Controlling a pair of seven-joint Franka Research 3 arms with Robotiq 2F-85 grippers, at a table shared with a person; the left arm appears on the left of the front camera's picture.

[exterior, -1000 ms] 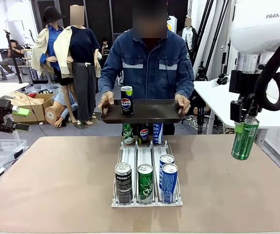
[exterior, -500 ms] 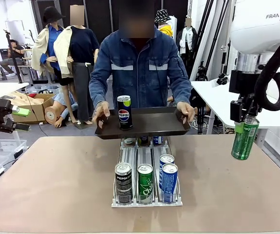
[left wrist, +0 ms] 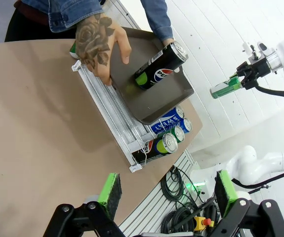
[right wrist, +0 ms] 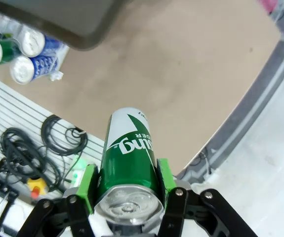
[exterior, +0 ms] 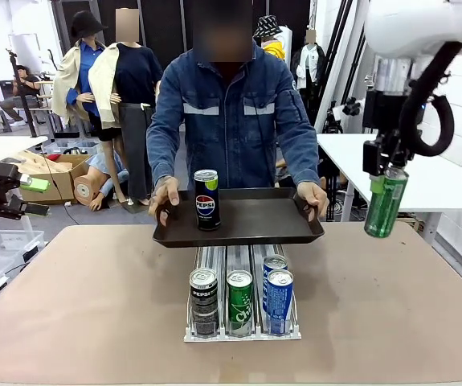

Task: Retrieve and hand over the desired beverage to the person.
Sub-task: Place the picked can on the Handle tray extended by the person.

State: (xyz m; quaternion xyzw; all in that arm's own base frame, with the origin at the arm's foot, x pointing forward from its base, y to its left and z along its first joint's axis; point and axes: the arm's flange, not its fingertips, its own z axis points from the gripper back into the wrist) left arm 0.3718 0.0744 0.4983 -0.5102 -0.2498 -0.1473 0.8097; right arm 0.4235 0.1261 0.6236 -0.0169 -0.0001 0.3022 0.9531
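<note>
My right gripper is shut on a green can, held in the air above the table's right side, to the right of the tray. In the right wrist view the green can sits between the green pads. The person in a denim jacket holds a dark tray with both hands over the far end of the can rack. A black Pepsi can stands on the tray's left part. My left gripper is open and holds nothing, high above the table.
A white rack in the table's middle holds a black can, a green can and two blue cans at its near end. The left wrist view shows the person's hand gripping the tray.
The person has brought the tray forward and lower, over the rack's far end. My right arm has lifted the green can and moved it a little to the left.
</note>
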